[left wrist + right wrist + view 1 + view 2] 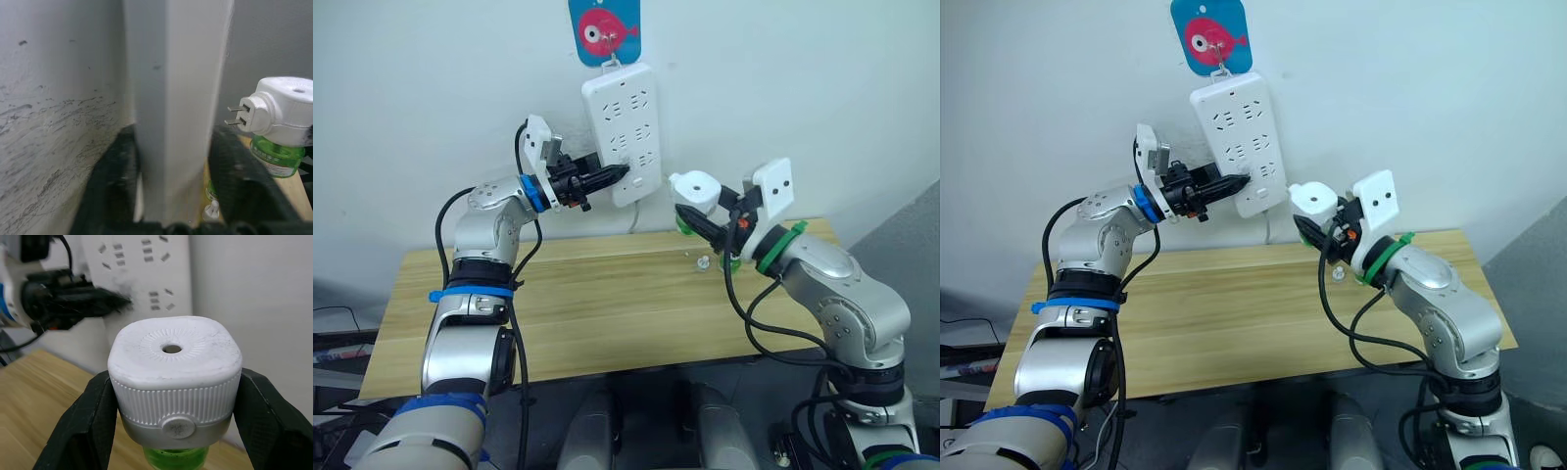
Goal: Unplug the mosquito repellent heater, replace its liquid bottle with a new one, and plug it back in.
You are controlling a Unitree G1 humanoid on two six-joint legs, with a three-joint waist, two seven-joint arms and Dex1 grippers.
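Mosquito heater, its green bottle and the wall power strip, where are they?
mosquito heater (173, 364): right wrist view, white top.
green bottle (274, 155): left wrist view, side.
power strip (625, 127): left eye view, face.

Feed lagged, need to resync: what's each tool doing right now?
Left tool: closed on the edge of the wall power strip.
Right tool: closed on the mosquito repellent heater, unplugged.

Pale wall behind a light wooden table, fish-shaped hook above.

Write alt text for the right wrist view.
The right claw grips the white mosquito repellent heater by its sides, vent hole up, green liquid bottle below. Behind it, the left claw holds the wall power strip.
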